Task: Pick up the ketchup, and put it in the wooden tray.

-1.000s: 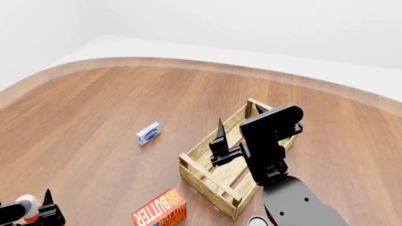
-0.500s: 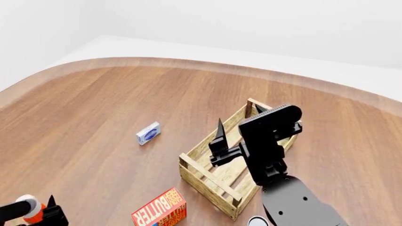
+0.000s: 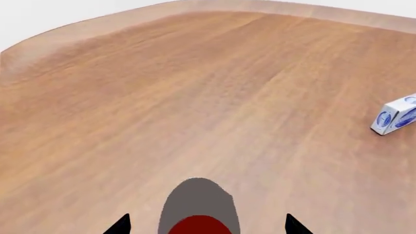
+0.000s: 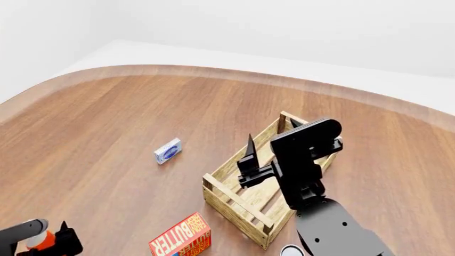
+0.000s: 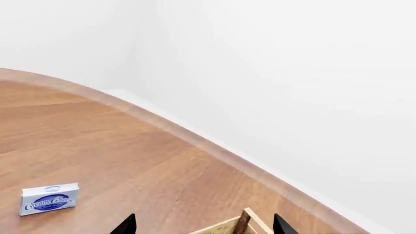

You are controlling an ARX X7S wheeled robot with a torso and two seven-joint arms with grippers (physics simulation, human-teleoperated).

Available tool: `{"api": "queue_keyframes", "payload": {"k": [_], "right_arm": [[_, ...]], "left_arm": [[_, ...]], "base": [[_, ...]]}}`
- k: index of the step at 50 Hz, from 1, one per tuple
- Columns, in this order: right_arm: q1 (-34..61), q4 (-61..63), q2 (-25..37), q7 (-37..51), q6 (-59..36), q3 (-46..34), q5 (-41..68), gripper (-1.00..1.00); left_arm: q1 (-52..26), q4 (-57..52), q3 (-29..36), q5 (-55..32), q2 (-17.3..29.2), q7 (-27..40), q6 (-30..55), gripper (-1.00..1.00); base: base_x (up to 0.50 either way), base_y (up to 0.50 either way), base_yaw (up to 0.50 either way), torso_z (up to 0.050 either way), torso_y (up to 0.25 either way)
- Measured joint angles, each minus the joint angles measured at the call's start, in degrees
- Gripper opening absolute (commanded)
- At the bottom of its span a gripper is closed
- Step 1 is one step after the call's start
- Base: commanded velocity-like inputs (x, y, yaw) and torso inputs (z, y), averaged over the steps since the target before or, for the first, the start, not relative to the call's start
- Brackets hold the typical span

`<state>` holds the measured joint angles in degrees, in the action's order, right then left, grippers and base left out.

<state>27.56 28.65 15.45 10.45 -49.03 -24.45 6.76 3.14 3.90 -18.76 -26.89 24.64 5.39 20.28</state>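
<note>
The left gripper (image 4: 53,241) is pinching the ketchup (image 4: 37,234) at the desk's (image 4: 142,117) near-left corner, well apart from the tray (image 4: 235,205); the carry step is looking barely begun. The right gripper (image 4: 274,146) is hovering over the tray, fingers spread and holding nothing. Next, I judge, the bottle is needing a long sweep rightward past the butter box (image 4: 181,237), then lowering between the rails; clipping one could knock it loose.

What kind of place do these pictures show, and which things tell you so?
Most likely a simulated test scene, not a real room: a large curved wooden table before bare white walls. On it lie a pale slatted wooden tray, a red-and-yellow butter box and a small white-and-blue box.
</note>
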Motion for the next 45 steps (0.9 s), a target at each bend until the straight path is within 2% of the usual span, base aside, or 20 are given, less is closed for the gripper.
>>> {"api": "queue_keyframes", "payload": {"k": [10, 11, 32, 45], "right_arm": [[-0.21, 0.50, 0.15, 0.43, -0.37, 0.08, 0.11, 1.00], [-0.22, 0.55, 0.17, 0.47, -0.40, 0.09, 0.12, 1.00], [-0.55, 1.96, 0.48, 1.27, -1.21, 0.25, 0.43, 1.00], [-0.96, 5.80, 1.30, 1.78, -3.08, 1.70, 1.09, 1.00]], "left_arm": [[-3.42, 3.65, 1.25, 0.57, -0.22, 0.07, 0.06, 1.00], [-3.75, 4.04, 1.36, 0.63, -0.24, 0.08, 0.08, -1.00], [-7.17, 7.20, 1.56, 1.93, -0.50, 0.55, -0.03, -1.00], [-9.69, 0.12, 2.82, -0.14, 0.51, 1.07, 3.09, -1.00]], "base": [[0.00, 0.00, 0.00, 0.000, 0.000], [0.00, 0.00, 0.00, 0.000, 0.000], [0.00, 0.00, 0.00, 0.000, 0.000], [0.00, 0.00, 0.00, 0.000, 0.000]]}}
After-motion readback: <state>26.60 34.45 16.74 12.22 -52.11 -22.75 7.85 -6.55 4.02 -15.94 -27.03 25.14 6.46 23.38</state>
